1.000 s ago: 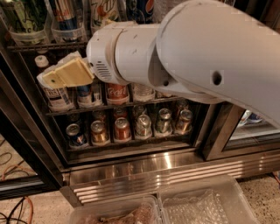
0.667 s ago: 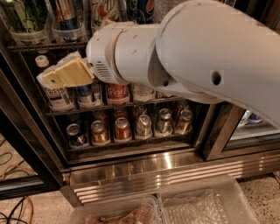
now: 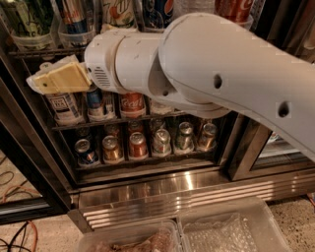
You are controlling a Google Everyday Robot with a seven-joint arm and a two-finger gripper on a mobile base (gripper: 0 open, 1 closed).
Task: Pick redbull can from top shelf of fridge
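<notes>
The redbull can (image 3: 74, 14), slim with blue and silver panels, stands in a clear cup holder on the top shelf (image 3: 37, 51) of the fridge (image 3: 147, 189); its top is cut off by the picture's edge. My gripper (image 3: 40, 82), cream-coloured on a white wrist, points left just under that shelf's wire edge. It sits below and a little left of the can, in front of the middle rack's cans, with nothing visibly held. My big white arm covers much of the fridge's right half.
On the top shelf a green can (image 3: 22, 17) stands left of the redbull, a 7up can (image 3: 117, 12) and a Pepsi can (image 3: 157, 10) to its right. Lower racks hold short cans (image 3: 138, 145). Two clear plastic bins (image 3: 231, 224) sit on the floor in front.
The gripper and wrist have shifted a little to the left under the top shelf. The cans have not moved.
</notes>
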